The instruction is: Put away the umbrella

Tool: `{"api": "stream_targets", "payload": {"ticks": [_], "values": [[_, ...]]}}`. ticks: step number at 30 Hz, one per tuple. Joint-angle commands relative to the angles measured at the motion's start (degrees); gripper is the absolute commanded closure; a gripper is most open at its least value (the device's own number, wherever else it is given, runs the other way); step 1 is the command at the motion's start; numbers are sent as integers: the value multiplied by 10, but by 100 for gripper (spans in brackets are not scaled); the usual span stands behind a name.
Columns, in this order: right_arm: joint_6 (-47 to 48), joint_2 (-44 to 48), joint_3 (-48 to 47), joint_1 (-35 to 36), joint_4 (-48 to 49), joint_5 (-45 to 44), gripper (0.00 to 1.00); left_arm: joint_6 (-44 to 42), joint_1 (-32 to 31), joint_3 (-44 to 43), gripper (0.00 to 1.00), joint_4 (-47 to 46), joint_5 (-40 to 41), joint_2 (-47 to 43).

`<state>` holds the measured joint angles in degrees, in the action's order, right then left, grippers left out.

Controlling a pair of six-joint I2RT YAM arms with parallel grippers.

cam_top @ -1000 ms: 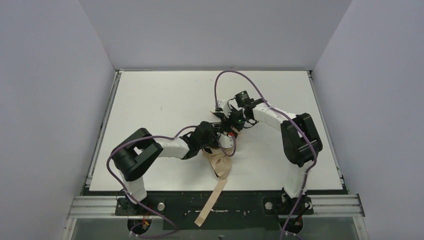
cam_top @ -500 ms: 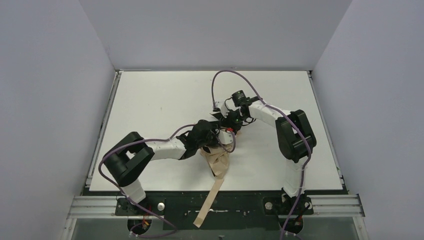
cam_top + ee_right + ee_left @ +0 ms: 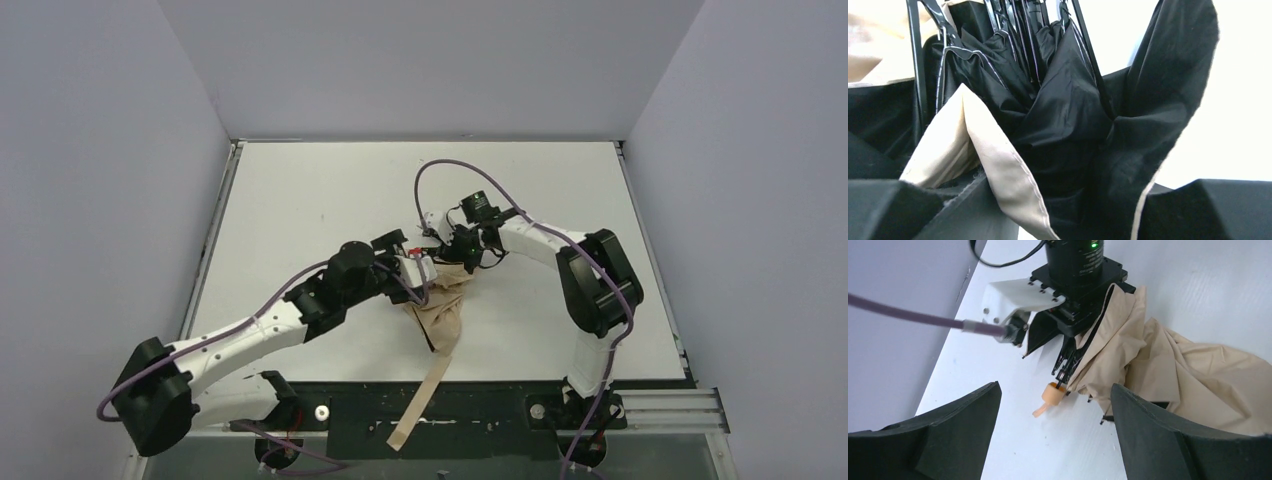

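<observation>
The umbrella lies half folded near the table's front middle, its beige fabric bunched. Its tan strap trails over the front edge. In the left wrist view its beige fabric spreads to the right, and the small tan handle rests on the table at the end of the thin black shaft. My right gripper is shut on the umbrella's ribs and black lining. My left gripper is open and empty, its jaws wide apart well above the table.
The white table has grey walls on three sides. A black and metal rail runs along the front edge. A purple cable crosses the left wrist view. The right arm's cable arcs above the umbrella.
My left arm has stretched out, its shoulder swinging left and its wrist rising from the umbrella. My right gripper has stayed nearly still with the umbrella.
</observation>
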<state>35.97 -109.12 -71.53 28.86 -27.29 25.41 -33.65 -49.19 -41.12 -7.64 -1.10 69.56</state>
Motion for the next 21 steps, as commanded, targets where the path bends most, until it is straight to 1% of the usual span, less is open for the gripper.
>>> {"api": "stream_targets", "payload": {"ticks": [1, 3, 6, 8, 11, 13, 14, 15, 16, 17, 21], "values": [[91, 28, 74, 7, 108, -107, 87, 54, 36, 35, 21, 32, -52, -86], [118, 52, 114, 14, 159, -108, 88, 93, 76, 42, 21, 22, -75, -111], [161, 77, 174, 29, 228, -121, 88, 163, 140, 36, 21, 0, -100, -119], [183, 85, 200, 38, 262, -145, 88, 199, 182, 21, 21, -5, -111, -108], [211, 87, 234, 57, 313, -194, 88, 247, 224, -18, 20, 8, -132, -67], [226, 89, 265, 70, 359, -220, 89, 273, 239, -45, 20, 12, -132, -35], [232, 89, 280, 75, 400, -230, 89, 277, 244, -57, 19, 17, -142, -17], [238, 91, 298, 80, 428, -237, 89, 272, 246, -73, 18, 25, -159, 1], [248, 92, 313, 85, 450, -241, 89, 264, 246, -89, 13, 36, -176, 19], [258, 91, 326, 91, 474, -245, 89, 259, 246, -104, 10, 44, -198, 37], [277, 88, 355, 107, 520, -252, 89, 236, 244, -169, 8, 73, -239, 100]]}}
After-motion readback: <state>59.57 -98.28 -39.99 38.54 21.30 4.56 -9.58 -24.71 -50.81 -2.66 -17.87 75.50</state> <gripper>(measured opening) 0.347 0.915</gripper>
